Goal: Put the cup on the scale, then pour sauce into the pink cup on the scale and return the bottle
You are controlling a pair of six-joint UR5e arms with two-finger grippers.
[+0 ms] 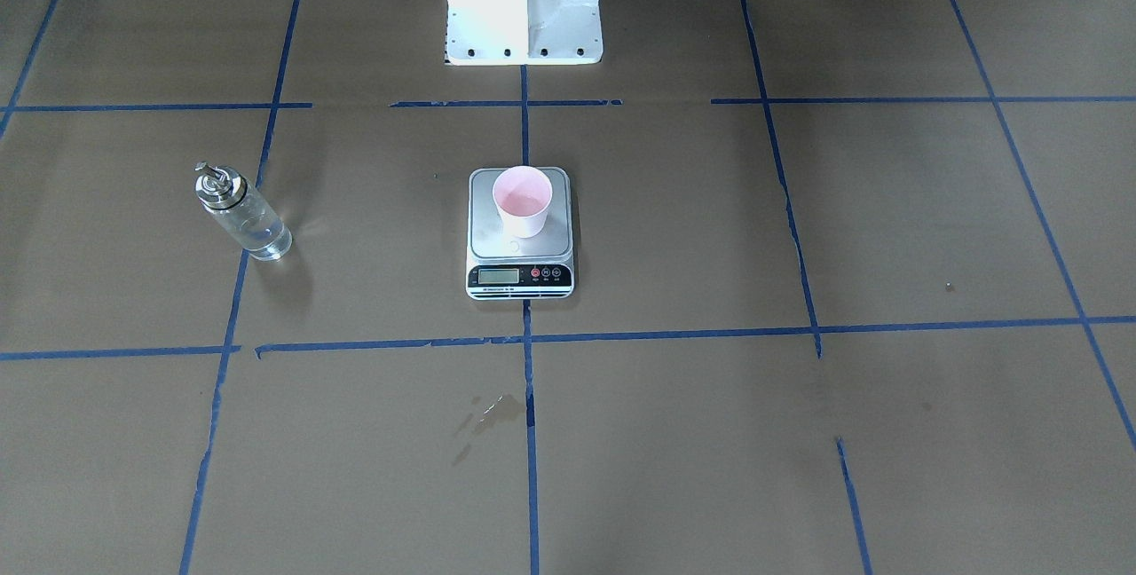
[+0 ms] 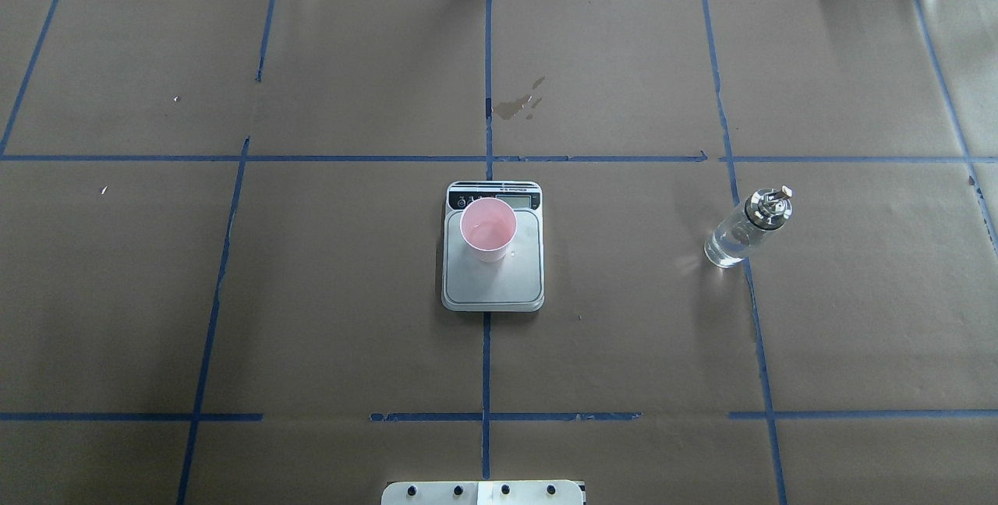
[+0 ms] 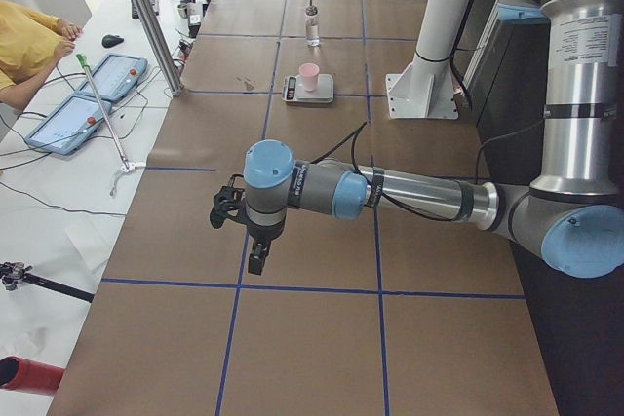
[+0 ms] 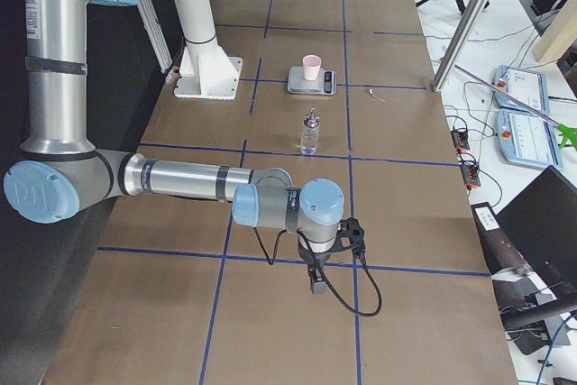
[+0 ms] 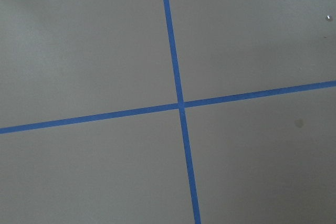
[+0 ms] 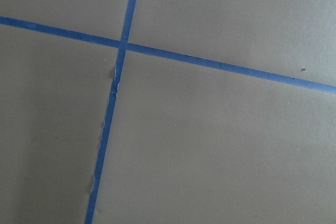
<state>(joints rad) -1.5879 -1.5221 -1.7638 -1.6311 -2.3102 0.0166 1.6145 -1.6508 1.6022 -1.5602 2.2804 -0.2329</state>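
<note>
Brown paper [image 2: 312,294] covered the table. Both left gripper [image 3: 255,255] and right gripper [image 4: 315,279] hung well apart from the scale [image 2: 493,287], jaws' spacing impossible to tell. The cup [image 2: 488,229] sat on the scale for weighing; the bottle [image 2: 741,234] stood upright, well aside.

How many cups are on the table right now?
1. The pink cup stands upright on the scale, toward its display end. No other cup shows in any view.

Brown paper gridded with blue tape [image 2: 486,365] covers the counter [image 2: 351,294]. The scale [image 2: 499,283] sits at its centre. The bottle [image 2: 744,228] stands upright, well apart on the robot's right. A dark stain [image 2: 518,104] marks the far side.
</note>
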